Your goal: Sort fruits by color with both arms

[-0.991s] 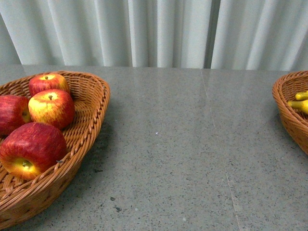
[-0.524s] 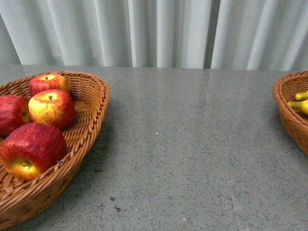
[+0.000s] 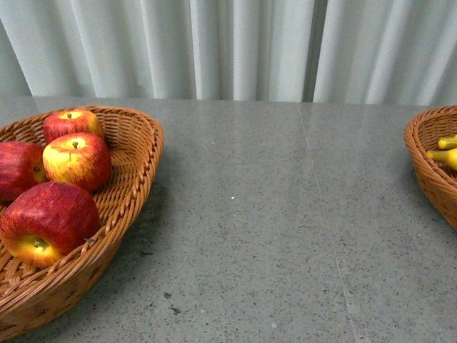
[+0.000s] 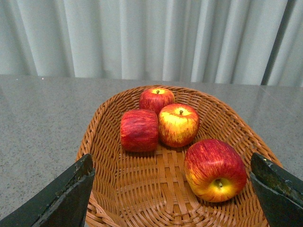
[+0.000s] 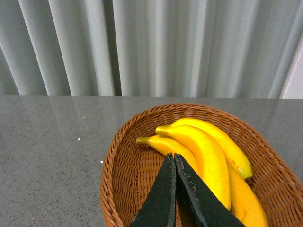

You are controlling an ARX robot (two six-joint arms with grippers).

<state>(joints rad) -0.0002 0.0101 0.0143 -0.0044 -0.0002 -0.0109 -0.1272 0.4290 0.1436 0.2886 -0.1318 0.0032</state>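
The left gripper point(image 4: 173, 189) is hanging with its two black fingers point(image 4: 64, 198) spread wide apart, holding nothing, one finger showing at each lower corner of the left wrist view. Between them is lying a woven wicker basket point(image 4: 102, 137) with four apples in it. The nearest apple point(image 4: 215, 169) is resting on its side with its yellow stem end turned toward the camera. Farther in, a yellow-and-red apple point(image 4: 178, 125) is standing with its stem up, touching a darker red apple point(image 4: 139, 130) lying on its side just beside it. A smaller red apple point(image 4: 156, 99) is sitting behind those two, near the far rim.

The right gripper point(image 5: 174, 163) is showing its fingers pressed together, tip to tip, with nothing between them. It is hovering over a second wicker basket point(image 5: 116, 175) holding several yellow bananas point(image 5: 208, 153), which are lying side by side with their tips pointing toward the far rim.

In the front view neither arm is showing. The apple basket point(image 3: 132, 179) is sitting at the left edge of a grey speckled table point(image 3: 271, 236), and the banana basket point(image 3: 428, 171) is sitting well apart at the right edge, only partly in view. Pale pleated curtains point(image 3: 228, 46) are hanging behind the table.
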